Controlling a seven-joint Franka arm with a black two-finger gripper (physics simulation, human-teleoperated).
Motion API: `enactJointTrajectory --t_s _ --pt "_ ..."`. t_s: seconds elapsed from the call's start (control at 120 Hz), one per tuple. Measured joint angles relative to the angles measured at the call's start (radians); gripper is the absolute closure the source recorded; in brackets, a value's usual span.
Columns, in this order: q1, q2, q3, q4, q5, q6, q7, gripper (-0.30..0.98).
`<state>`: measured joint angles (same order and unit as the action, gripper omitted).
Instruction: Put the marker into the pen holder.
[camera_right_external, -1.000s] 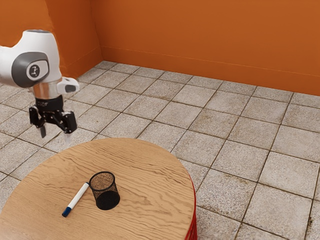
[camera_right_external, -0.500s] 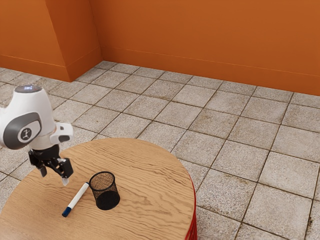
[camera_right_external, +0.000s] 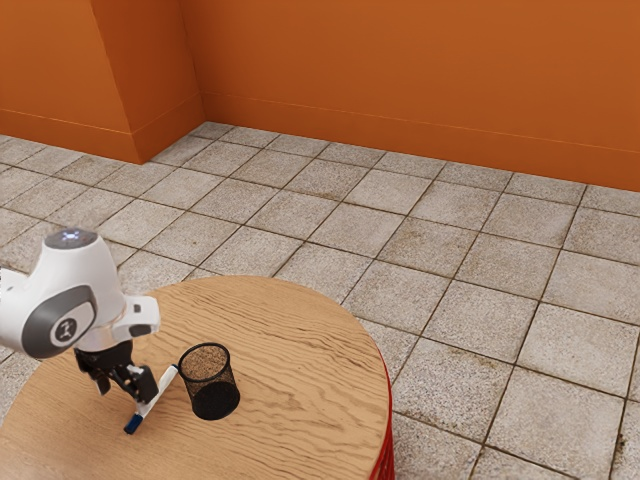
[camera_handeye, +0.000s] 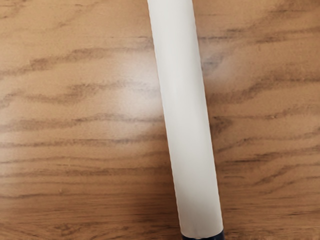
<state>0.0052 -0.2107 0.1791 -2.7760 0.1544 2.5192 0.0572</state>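
Brings the hand lower than before, with fingers apart, to the marker, flat on the worktop beside the holder; needs centring across its white length; then an even squeeze before lifting.

Round wood-grained table, grey floor tiles, orange wall beyond.

You have the marker, a white barrel with a dark blue end, lying on the wooden table, its white end just beside the pen holder. That's your black mesh cup with a round rim, standing upright.
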Motion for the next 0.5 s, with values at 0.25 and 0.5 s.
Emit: enactJointTrajectory --t_s 0.25,0.5 --pt "-0.001 0.0 -0.04 -0.031 -0.018 0.042 -0.023 0.0" --pt "-0.001 0.041 -0.048 -0.032 -0.034 0.07 -0.047 0.1"
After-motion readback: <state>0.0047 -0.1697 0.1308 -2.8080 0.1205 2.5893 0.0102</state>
